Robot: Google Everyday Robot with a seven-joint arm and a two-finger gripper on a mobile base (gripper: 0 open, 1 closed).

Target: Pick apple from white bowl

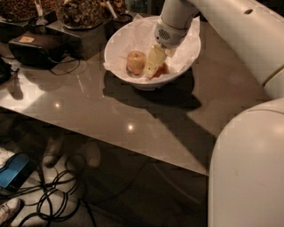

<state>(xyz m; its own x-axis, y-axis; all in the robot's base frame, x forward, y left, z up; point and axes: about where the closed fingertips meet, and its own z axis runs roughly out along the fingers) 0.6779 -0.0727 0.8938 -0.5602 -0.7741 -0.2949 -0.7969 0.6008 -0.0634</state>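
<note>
Nearest the camera, the robot's white body fills the lower right corner. To its left, on the dim floor below the table edge, lie a tangle of black cables and a blue object. The grey-brown table runs across the middle, its glossy top showing a few small light spots and a heavy shadow of the arm.

Further back on the table stands the white bowl, lined with crumpled white paper. The white arm comes in from the upper right and bends down into the bowl. The gripper is low inside the bowl, right of its centre, pointing down and to the left. Whether it is open or closed cannot be told from this view.

The apple lies on the paper in the bowl, right under and beside the gripper, with only a red-orange patch showing. A paler apple sits just left of the gripper, also in the bowl.

Behind and to the left of the bowl are a black box with a cord, and beyond it dark food containers filled with brownish pieces.
</note>
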